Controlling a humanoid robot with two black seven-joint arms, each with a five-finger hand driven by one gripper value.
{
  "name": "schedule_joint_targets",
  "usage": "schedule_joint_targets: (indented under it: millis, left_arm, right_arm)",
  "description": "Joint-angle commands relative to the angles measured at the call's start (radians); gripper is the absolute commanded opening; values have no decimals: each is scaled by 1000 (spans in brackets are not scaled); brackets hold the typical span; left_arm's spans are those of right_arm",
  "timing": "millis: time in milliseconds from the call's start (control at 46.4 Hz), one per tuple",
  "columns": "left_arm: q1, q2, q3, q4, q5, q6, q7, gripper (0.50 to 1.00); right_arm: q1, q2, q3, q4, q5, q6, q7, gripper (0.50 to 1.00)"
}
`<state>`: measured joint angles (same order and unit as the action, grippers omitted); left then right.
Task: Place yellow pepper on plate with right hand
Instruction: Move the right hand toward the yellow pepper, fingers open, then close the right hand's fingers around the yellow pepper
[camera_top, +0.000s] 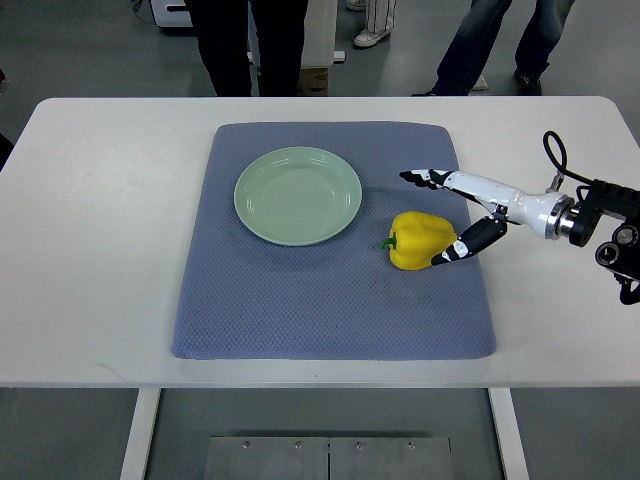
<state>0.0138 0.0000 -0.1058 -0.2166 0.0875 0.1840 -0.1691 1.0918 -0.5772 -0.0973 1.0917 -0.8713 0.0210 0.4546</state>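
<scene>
A yellow pepper (420, 240) with a green stem lies on the blue mat (300, 310), to the right of the pale green plate (298, 195), which holds nothing. My right hand (440, 218) reaches in from the right edge with its fingers spread. The upper fingers (425, 178) stretch above the pepper and the lower finger (462, 245) lies against the pepper's right side. The hand holds nothing. The left arm does not show.
The mat lies on a white table (100, 250). People's legs (248, 45) stand beyond the table's far edge, in the middle and at the right.
</scene>
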Motion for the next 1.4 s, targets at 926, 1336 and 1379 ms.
schedule_joint_targets:
  millis: [926, 1336, 1379]
  left_arm:
    - [0, 0, 0, 0, 0, 0, -1, 1000]
    - [0, 0, 0, 0, 1, 0, 0, 1000]
    - [0, 0, 0, 0, 1, 0, 0, 1000]
  right_arm:
    - [0, 80, -91, -70, -2, -39, -1, 638]
    - [36, 82, -79, -76, 11, -36, -2, 500]
    - [42, 82, -72, -76, 12, -36, -7, 500]
